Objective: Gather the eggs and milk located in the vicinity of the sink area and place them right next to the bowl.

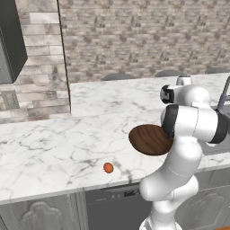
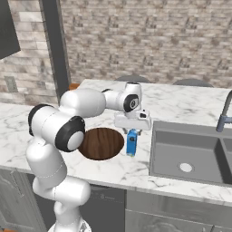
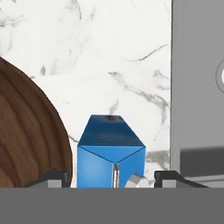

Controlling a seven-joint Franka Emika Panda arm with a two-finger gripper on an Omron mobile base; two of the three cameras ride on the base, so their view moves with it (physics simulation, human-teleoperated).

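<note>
The blue milk carton [image 2: 132, 142] stands upright on the marble counter between the dark-brown wooden bowl [image 2: 100, 143] and the sink [image 2: 190, 154], close beside the bowl's right rim. My gripper [image 2: 132, 130] hangs straight above the carton. In the hand view the carton's gabled top [image 3: 110, 151] sits between my fingertips [image 3: 52, 177], and a small gap shows on each side, so the jaws stand open around it without gripping. One orange-brown egg [image 1: 108, 168] lies on the counter near the front edge, left of the bowl [image 1: 150, 139].
The curved grey faucet [image 2: 224, 113] rises at the sink's back edge. A small orange thing [image 2: 74, 85] peeks out behind my arm at the back of the counter. The counter's front edge runs just below the bowl and the egg.
</note>
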